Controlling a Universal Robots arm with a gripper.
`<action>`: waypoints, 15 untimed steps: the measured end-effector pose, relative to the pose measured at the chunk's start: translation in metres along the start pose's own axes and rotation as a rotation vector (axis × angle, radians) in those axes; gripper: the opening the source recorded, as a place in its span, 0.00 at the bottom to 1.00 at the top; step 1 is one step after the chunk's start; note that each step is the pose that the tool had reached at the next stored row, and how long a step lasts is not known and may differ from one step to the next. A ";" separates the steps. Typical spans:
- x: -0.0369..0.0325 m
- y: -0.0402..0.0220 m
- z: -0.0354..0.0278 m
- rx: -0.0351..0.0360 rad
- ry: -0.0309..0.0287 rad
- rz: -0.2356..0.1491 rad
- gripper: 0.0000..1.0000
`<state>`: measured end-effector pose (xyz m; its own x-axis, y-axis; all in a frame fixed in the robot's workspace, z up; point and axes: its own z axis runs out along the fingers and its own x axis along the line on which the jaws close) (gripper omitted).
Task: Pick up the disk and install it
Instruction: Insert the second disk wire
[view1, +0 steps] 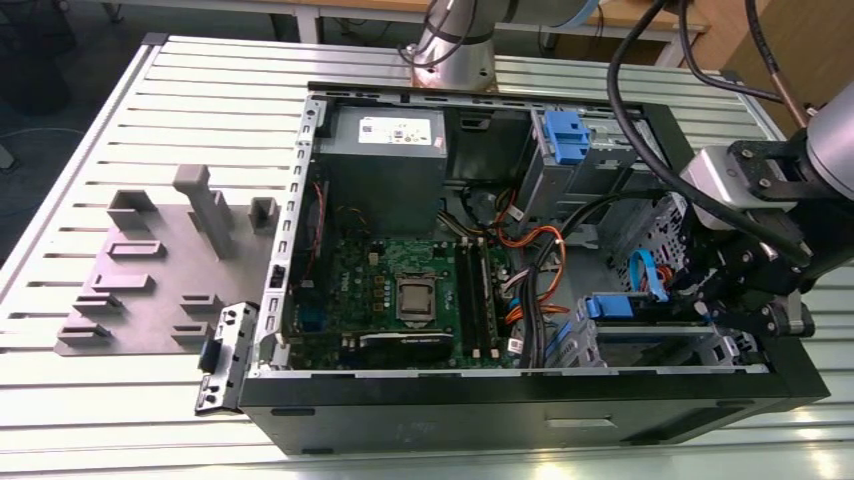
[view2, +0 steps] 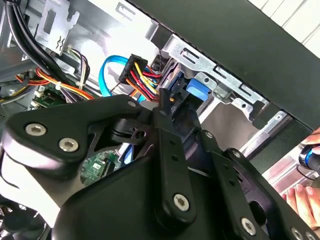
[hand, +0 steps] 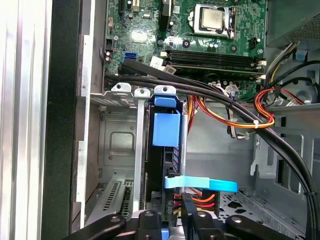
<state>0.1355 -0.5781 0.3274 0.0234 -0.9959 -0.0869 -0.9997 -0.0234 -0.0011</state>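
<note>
Scene: we see an open computer case (view1: 534, 400) lying on a slatted metal table (view1: 80, 160), its motherboard (view1: 400, 290) facing up.
Arm: we see the robot arm (view1: 801, 180) reaching in from the exterior view's right, over the corner of the case that holds the drive bays.
Gripper: the gripper (view1: 727, 290) sits low at the drive cage (view1: 654, 340); in both wrist views its black linkages (view2: 170, 165) (hand: 190, 220) fill the foreground. Its fingers are slightly apart.
Disk: we see the disk (hand: 167, 145) standing on edge in a slot of the cage, its blue rail tab (hand: 166, 127) facing out, directly ahead of the gripper.
Cables: a flat blue data cable (hand: 200, 184) and a bundle of red, yellow and black power wires (hand: 195, 200) lie right beside the disk's near end.
Elsewhere: a grey fixture plate (view1: 160, 270) rests on the table at the exterior view's left; fingertips of a person's hand (view2: 305, 192) show outside the case in the second wrist view.
</note>
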 end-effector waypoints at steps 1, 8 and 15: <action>0.0000 0.0000 -0.0001 0.0000 0.0002 0.000 0.30; -0.0014 0.0000 -0.0162 0.0000 0.0002 0.000 0.30; -0.0020 0.0000 -0.0224 0.0000 0.0001 0.000 0.30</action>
<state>0.1355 -0.5781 0.3498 0.0234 -0.9960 -0.0868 -0.9997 -0.0234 -0.0011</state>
